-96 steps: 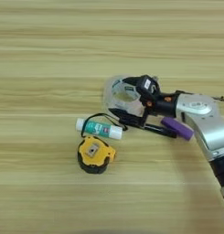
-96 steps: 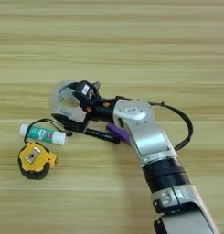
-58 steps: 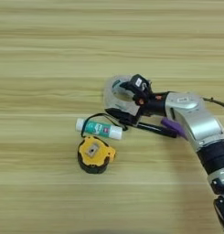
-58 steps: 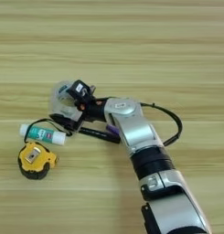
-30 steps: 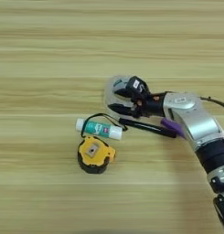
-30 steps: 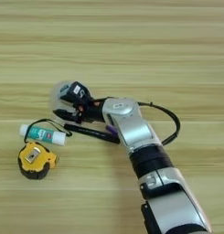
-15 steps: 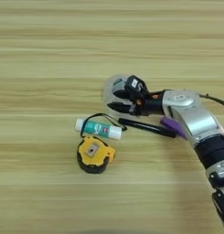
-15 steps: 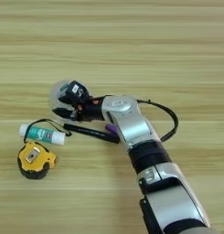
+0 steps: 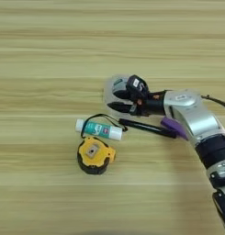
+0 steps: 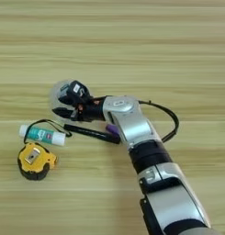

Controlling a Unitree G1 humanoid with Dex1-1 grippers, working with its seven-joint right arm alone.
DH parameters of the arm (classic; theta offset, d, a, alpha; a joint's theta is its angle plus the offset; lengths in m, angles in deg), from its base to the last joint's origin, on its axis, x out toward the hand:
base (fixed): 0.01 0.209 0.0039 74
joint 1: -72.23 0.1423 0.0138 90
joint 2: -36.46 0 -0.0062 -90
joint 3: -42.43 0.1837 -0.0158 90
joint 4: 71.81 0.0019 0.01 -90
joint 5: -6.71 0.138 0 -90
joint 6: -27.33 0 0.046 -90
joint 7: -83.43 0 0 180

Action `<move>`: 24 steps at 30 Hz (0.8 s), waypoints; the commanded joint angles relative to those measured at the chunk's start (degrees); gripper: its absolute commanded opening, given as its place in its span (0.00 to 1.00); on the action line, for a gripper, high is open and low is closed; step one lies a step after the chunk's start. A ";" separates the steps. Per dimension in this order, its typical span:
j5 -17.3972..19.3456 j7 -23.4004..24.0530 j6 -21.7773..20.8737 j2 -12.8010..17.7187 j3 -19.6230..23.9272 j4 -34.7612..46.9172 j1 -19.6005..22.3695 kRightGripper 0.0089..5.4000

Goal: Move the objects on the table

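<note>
Left eye: the tool (image 9: pixel 117 101) has crept left across the desk (image 9: pixel 49 55), its black fingers now closed on the tape roll's rim; pen (image 9: pixel 146 128), glue stick (image 9: pixel 98 130) and tape measure (image 9: pixel 93 155) have stayed put. Right eye: the silver forearm (image 10: pixel 125 117) reaches leftward, low and level, covering most of the purple cylinder (image 10: pixel 112 129).

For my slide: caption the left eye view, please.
Right gripper over clear tape roll, beside black pen, white-green glue stick, yellow-black tape measure.
</note>
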 commanded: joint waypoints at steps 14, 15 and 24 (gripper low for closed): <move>6.33 -0.30 1.55 3.03 6.40 16.98 0.11 0.29; 6.53 -0.45 1.70 3.40 6.70 18.01 -0.18 0.29; 9.34 -2.24 3.68 7.16 8.57 28.98 -4.06 0.29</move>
